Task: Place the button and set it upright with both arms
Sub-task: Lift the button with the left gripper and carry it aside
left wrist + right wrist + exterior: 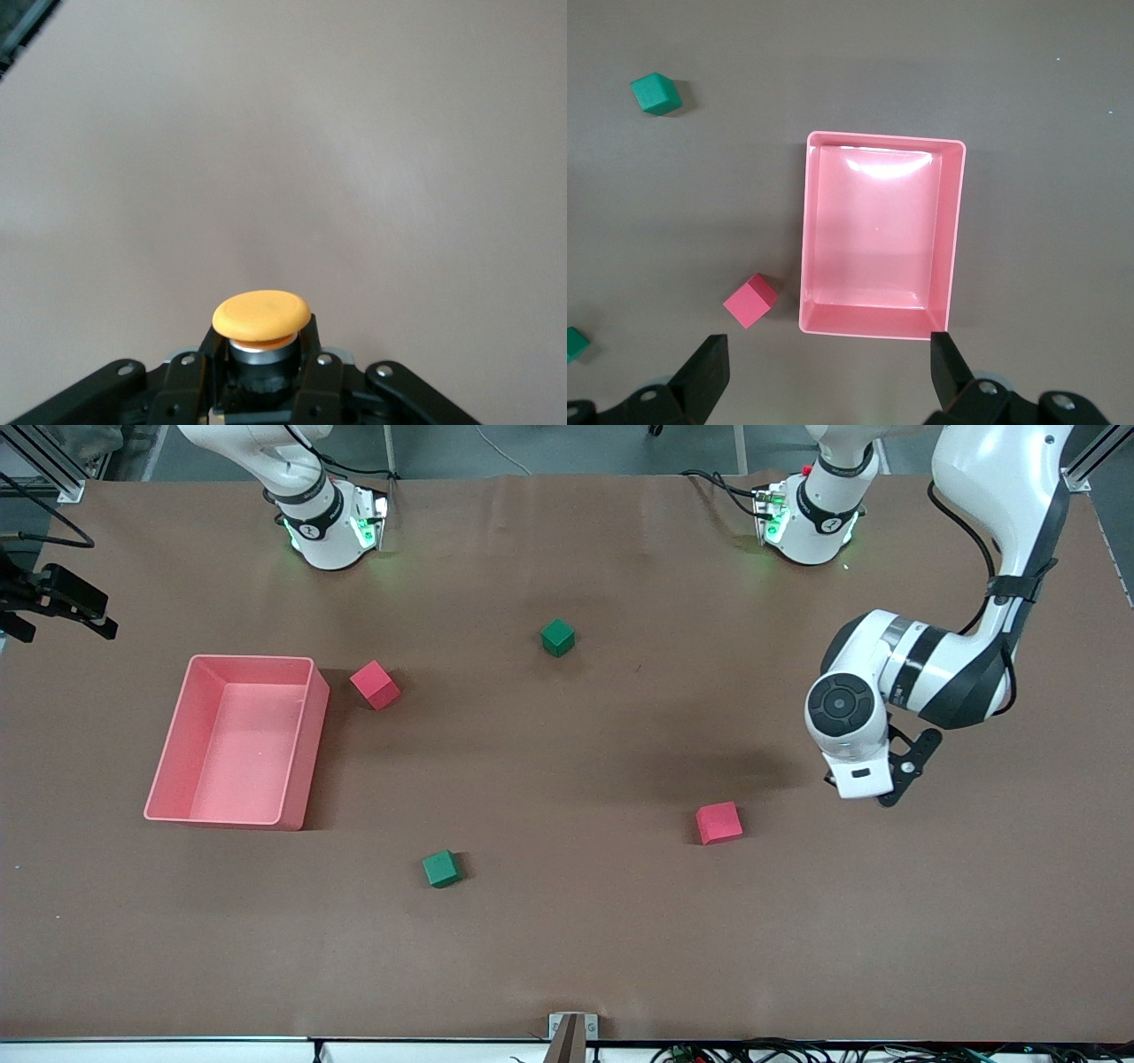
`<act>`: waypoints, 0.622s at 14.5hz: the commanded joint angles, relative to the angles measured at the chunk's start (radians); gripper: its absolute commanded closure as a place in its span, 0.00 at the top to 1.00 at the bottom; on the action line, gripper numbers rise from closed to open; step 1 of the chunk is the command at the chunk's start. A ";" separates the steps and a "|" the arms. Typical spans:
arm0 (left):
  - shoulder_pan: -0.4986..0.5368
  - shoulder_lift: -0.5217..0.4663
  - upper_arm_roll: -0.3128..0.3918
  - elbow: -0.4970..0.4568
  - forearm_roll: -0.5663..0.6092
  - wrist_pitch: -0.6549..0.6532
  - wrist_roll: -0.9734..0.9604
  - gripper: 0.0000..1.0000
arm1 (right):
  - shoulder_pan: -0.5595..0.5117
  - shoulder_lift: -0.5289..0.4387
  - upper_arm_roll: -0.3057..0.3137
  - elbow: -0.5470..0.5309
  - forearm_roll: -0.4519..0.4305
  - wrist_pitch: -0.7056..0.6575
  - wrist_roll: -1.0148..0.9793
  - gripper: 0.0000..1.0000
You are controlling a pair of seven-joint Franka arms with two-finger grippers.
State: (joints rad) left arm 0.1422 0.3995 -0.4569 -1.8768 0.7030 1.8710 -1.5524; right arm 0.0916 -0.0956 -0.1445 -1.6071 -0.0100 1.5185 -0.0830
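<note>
Your left gripper [263, 376] clamped the button [261, 317] cap-up over bare table [283, 159], your right gripper [828, 372] spread wide above the pink bin [950, 230], wrist pointing down.

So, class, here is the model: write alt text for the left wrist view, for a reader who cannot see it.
The left gripper is shut on the button, jaws pinching its dark body while the round orange cap points up in the picture. The bare brown table fills the rest of the picture.
</note>
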 commanded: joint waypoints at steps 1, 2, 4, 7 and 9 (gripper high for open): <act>0.017 0.019 -0.006 -0.013 0.125 -0.001 -0.116 0.00 | -0.009 -0.019 0.006 -0.019 0.016 -0.003 -0.011 1.00; 0.031 0.027 -0.006 -0.018 0.185 -0.006 -0.170 0.00 | -0.007 -0.019 0.006 -0.019 0.016 -0.004 -0.011 1.00; 0.046 0.033 -0.005 -0.057 0.301 -0.007 -0.286 0.00 | -0.009 -0.019 0.006 -0.020 0.016 -0.007 -0.011 1.00; 0.059 0.070 -0.006 -0.071 0.456 -0.108 -0.431 0.00 | -0.009 -0.019 0.005 -0.020 0.016 -0.009 -0.011 1.00; 0.051 0.105 -0.005 -0.073 0.498 -0.133 -0.518 0.00 | -0.009 -0.019 0.006 -0.020 0.016 -0.009 -0.011 1.00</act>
State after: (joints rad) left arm 0.1972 0.4821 -0.4537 -1.9455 1.1466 1.7734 -1.9848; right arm 0.0916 -0.0956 -0.1442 -1.6090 -0.0098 1.5108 -0.0832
